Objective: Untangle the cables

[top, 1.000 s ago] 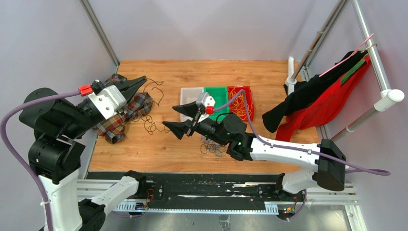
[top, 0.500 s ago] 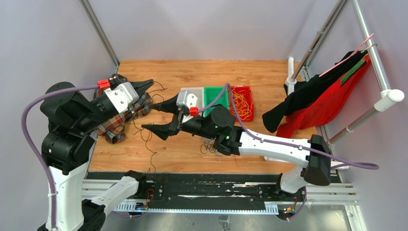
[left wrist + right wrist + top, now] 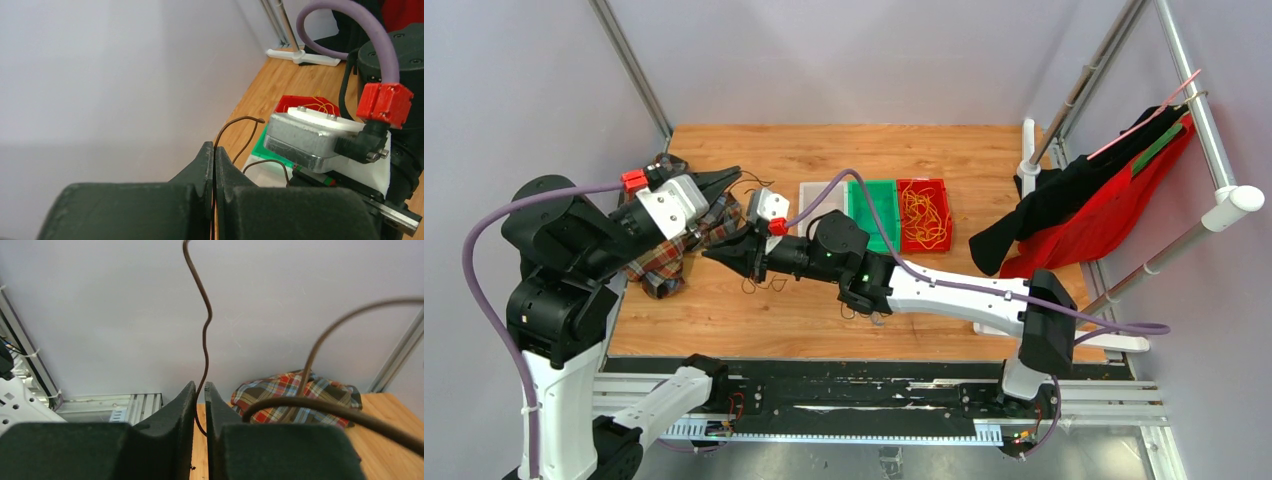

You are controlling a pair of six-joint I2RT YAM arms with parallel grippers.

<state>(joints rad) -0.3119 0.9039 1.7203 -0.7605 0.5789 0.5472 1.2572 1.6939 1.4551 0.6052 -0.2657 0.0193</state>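
A thin dark brown cable (image 3: 234,126) rises out of my left gripper (image 3: 214,150), which is shut on it; from above, this gripper (image 3: 727,179) hovers over the plaid cloth (image 3: 662,262). The same kind of cable (image 3: 205,325) runs down between the pads of my right gripper (image 3: 200,386), whose jaws stand almost together around it. Seen from above, the right gripper (image 3: 711,252) sits just below and beside the left one. Loose cable loops (image 3: 769,284) trail on the table under the right arm. Yellow cables (image 3: 922,213) lie in the red bin (image 3: 940,186).
A green bin (image 3: 882,190) and a clear bin (image 3: 816,190) stand beside the red one at the table's middle back. Black and red garments (image 3: 1084,200) hang on a rack at the right. The right arm stretches across the table's centre.
My right arm swung left to the left gripper, and its jaws went from wide open to nearly together on the cable. The left gripper stayed shut and sank a little.
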